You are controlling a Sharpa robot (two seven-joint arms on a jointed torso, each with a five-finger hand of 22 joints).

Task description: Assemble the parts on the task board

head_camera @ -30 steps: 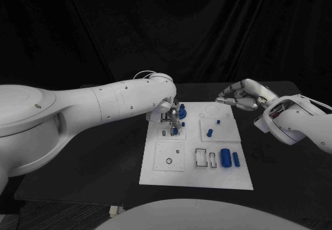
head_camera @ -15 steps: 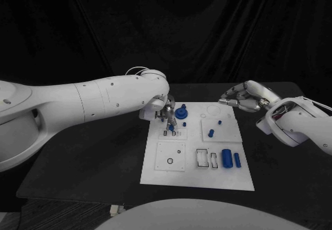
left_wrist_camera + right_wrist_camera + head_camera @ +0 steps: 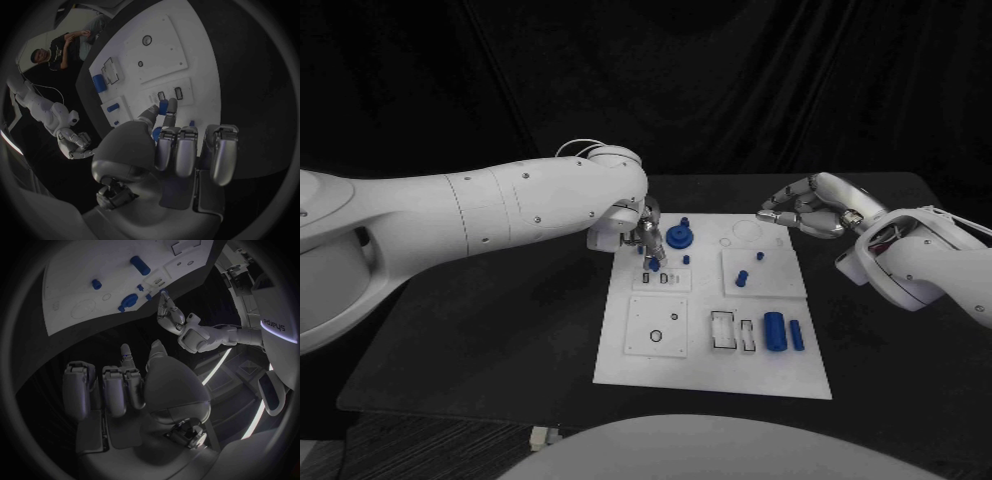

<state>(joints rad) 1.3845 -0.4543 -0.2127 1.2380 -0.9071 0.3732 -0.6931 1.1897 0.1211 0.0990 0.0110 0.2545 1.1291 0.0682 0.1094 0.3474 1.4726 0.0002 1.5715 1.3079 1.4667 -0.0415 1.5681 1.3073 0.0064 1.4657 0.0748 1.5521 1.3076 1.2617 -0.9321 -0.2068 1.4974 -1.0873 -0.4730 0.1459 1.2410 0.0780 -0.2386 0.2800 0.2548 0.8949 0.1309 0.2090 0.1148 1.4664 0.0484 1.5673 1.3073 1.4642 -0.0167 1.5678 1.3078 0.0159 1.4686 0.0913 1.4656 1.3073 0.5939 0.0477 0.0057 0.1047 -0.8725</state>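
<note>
The white task board (image 3: pixel 711 365) lies mid-table. My left hand (image 3: pixel 643 238) hangs over its far left module and pinches a small blue part (image 3: pixel 653 263) between thumb and a fingertip. That blue part (image 3: pixel 162 106) sits just above two small dark slots (image 3: pixel 170 94). A blue knob-shaped part (image 3: pixel 678 237) stands right beside the hand. My right hand (image 3: pixel 805 212) hovers at the board's far right corner, fingers curled in, with nothing seen in it. From the right wrist, my left hand (image 3: pixel 181 325) points down at the board (image 3: pixel 81 285).
Two small blue pegs (image 3: pixel 759 256) (image 3: pixel 740 277) stand in the right middle module. A large blue cylinder (image 3: pixel 773 330) and a thinner one (image 3: pixel 795 334) lie near the right edge, beside rectangular sockets (image 3: pixel 718 330). Black table (image 3: pixel 516 330) surrounds the board.
My left arm has swung outward, and its hand has shifted slightly left with the blue part still pinched. The right hand has barely moved.
</note>
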